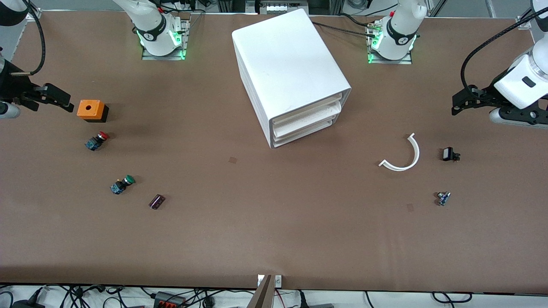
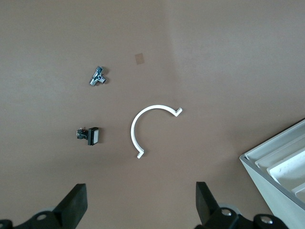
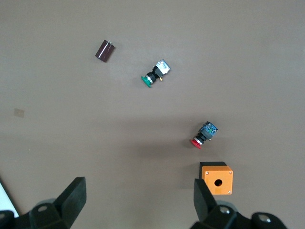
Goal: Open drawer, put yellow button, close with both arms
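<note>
The left gripper (image 1: 460, 102) hangs over the table (image 1: 274, 239) at the left arm's end, its fingers (image 2: 74, 202) spread wide with nothing between them. Under it lie a white half-ring (image 1: 402, 155), a small black-and-white switch (image 1: 449, 154) and, nearer the front camera, a tiny metal fitting (image 1: 443, 198), all well apart from one another. The right gripper (image 1: 55, 99) hangs over the right arm's end, likewise spread and empty, just beside an orange box (image 1: 91, 110) with a round hole in its top. Nearer the front camera lie a red-capped switch (image 1: 96, 140), a green-capped switch (image 1: 122, 184) and a small dark purple block (image 1: 156, 201). No yellow-capped button shows in any view. The white cabinet (image 1: 289, 68) stands mid-table between the two bases, turned at an angle; its top drawer (image 1: 309, 109) sits pushed in like the two below it. Wide bare table lies in front of the drawers and along the near edge.
</note>
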You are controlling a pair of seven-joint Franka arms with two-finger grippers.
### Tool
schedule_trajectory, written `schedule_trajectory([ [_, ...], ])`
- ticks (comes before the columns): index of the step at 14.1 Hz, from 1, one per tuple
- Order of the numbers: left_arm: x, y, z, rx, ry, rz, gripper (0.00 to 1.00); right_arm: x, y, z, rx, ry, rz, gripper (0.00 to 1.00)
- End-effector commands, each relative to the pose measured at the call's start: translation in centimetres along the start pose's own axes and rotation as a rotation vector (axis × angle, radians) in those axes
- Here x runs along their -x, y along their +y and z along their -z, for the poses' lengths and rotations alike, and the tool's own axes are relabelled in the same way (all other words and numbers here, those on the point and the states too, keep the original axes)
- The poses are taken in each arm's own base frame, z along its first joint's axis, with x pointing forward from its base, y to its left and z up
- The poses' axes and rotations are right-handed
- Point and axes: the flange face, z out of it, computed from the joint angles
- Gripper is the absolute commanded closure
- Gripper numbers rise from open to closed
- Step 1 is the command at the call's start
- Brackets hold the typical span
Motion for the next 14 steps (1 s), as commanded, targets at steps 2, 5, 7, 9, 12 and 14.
schedule_trajectory([
  [2, 0.67, 0.57, 1.0, 0.013, 0.004, -0.029, 0.0, 0.05, -0.45, 0.12, 0.014, 0.013, 0.016, 0.0],
  [5, 0.67, 0.57, 1.0, 0.013, 0.004, -0.029, 0.0, -0.02, -0.37, -0.05, 0.014, 0.01, 0.013, 0.0],
  [7, 0.67, 0.57, 1.0, 0.013, 0.004, -0.029, 0.0, -0.18, -0.53, -0.15, 0.014, 0.015, 0.017, 0.0],
  [9, 0.67, 0.57, 1.0, 0.013, 0.004, -0.029, 0.0, -0.19, -0.62, -0.15, 0.014, 0.015, 0.018, 0.0],
  [12, 0.67, 0.57, 1.0, 0.013, 0.004, -0.029, 0.0, -0.19, -0.62, -0.15, 0.014, 0.015, 0.018, 0.0],
  [14, 0.67, 0.57, 1.0, 0.013, 0.004, -0.029, 0.0, -0.2, -0.71, -0.13, 0.015, 0.016, 0.02, 0.0],
])
